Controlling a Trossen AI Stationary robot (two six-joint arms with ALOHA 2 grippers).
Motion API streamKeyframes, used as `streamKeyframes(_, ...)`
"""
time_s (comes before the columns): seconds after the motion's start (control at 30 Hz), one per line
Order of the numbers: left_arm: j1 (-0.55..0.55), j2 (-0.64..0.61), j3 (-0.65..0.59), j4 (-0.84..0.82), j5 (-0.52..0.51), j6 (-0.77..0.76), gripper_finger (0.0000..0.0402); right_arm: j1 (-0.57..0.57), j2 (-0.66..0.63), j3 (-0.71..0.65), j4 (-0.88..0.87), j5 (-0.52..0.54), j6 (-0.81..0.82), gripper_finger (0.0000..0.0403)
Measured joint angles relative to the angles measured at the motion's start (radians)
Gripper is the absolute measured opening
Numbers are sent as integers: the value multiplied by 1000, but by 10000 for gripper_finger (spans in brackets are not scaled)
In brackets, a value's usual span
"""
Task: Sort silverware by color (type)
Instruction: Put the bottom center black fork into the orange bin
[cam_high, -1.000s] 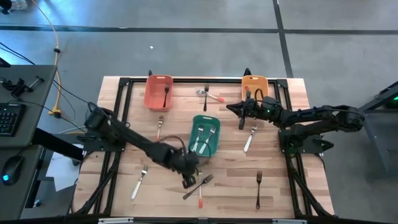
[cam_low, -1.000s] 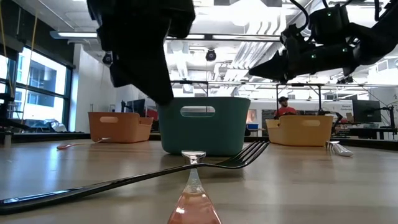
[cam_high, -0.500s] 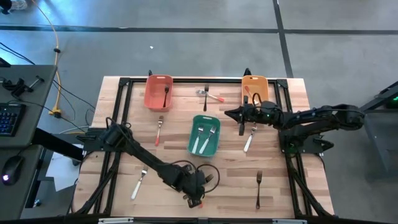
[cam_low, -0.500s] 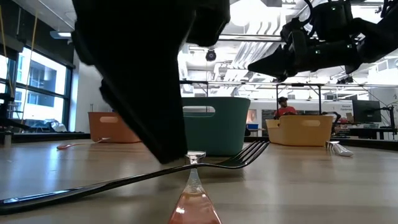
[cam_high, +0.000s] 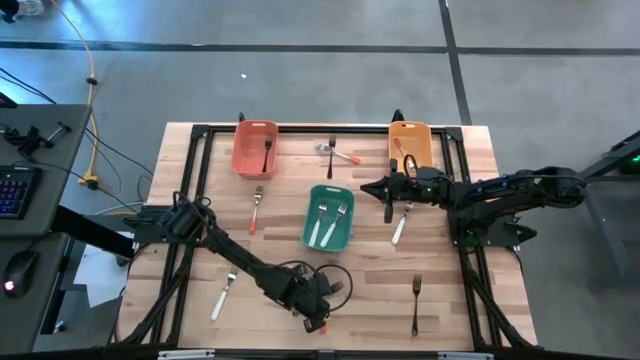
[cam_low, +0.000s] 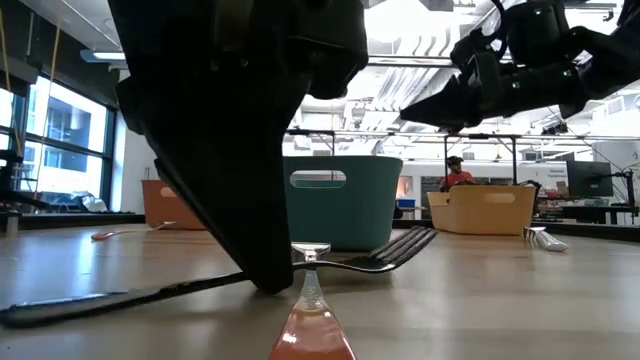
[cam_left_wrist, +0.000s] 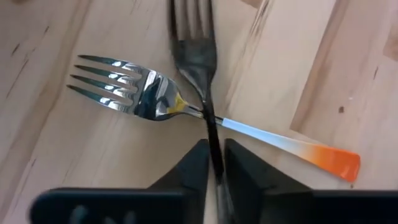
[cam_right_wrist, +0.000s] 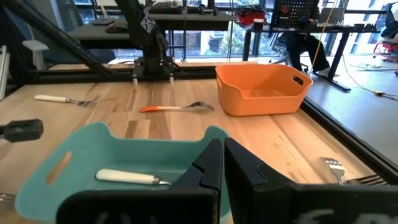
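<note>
L gripper (cam_left_wrist: 215, 180) pinches dark-handled fork (cam_left_wrist: 198, 56) at table's front edge, lying crossed over orange-handled fork (cam_left_wrist: 186, 107), so it lifts first. R gripper (cam_high: 367, 184), pressed together, waits beside teal bin (cam_high: 329, 217).

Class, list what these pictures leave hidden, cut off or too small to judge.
- Dark-handled fork: left wrist view, handle end hidden between the left gripper's fingers.
- Orange-handled fork: low view, head hidden behind that gripper.
- Salmon bin: low view, the utensil inside is hidden by the bin's wall.
</note>
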Motion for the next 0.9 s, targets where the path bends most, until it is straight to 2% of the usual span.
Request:
streamKeyframes(0.07, -4, 7, 2, -5, 15, 15, 13, 0, 0, 0, -7, 0, -3, 0)
streamKeyframes(0.2, -11, -20, -1, -56, 25, 55, 7, -1, 0, 0, -10, 0, -3, 0)
streamKeyframes(0.33, -8, -110, -7, -138, 48, 71, 4, -1, 0, 0, -11, 0, -3, 0)
streamKeyframes(0.53, 30, -263, -6, -299, -6, 79, 2, -2, 0, 0, -29, 13, -10, 0)
streamKeyframes(0.7, 126, -393, -14, -460, -78, 73, 1, -2, 0, 0, -36, 17, -10, 0)
streamKeyframes(0.9, 358, -612, -197, -473, -125, 113, 1, -2, 0, 0, -50, 17, -15, 0)
